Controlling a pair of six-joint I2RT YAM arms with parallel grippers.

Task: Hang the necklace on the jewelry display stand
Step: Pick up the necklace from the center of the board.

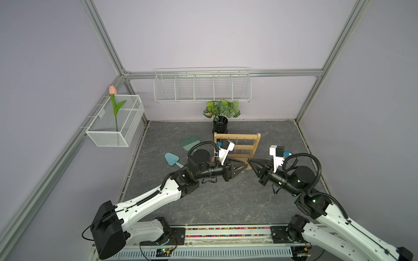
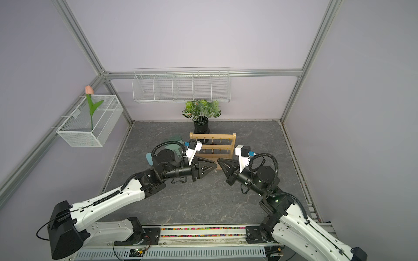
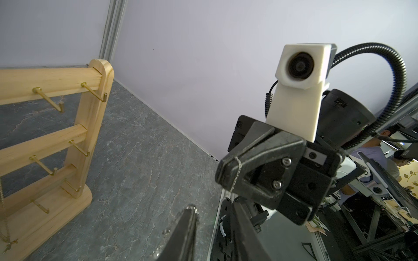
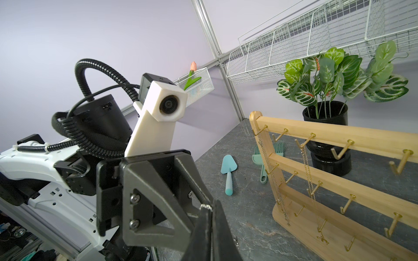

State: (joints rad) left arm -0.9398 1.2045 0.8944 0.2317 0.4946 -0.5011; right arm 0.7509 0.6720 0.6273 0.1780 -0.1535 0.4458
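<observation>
- While the necklace point(image 3: 236, 168) is not yet on any hook, both arms meet just in front of the jewelry display stand point(image 1: 237, 136), near the right end of its base in the top left view.
- The right gripper point(image 1: 249, 161) has its jaws pressed tight on the chain. The left wrist view shows fine links draped across the closed tips and trailing down.
- The left gripper point(image 1: 245, 164) has its jaws slightly parted. A short run of chain lies at one fingertip point(image 3: 192, 209), but the frames do not show whether it is pinched there.
- By the look of it, the pick-up is done, with the chain raised between the two grippers above the grey table point(image 1: 203, 203). What is left is to carry it up to a crossbar, drop a loop over a free gold hook point(image 4: 349, 142) and let go.
- The necklace is a thin, silver, fine-linked chain, so slight that the top views barely show it. Its clasp, any pendant and how low it hangs cannot be made out.
- Two other chains point(image 4: 306, 167) hang from the top crossbar toward the stand's left end, one with a small gold cross near the base. Most hooks to the right are bare.
</observation>
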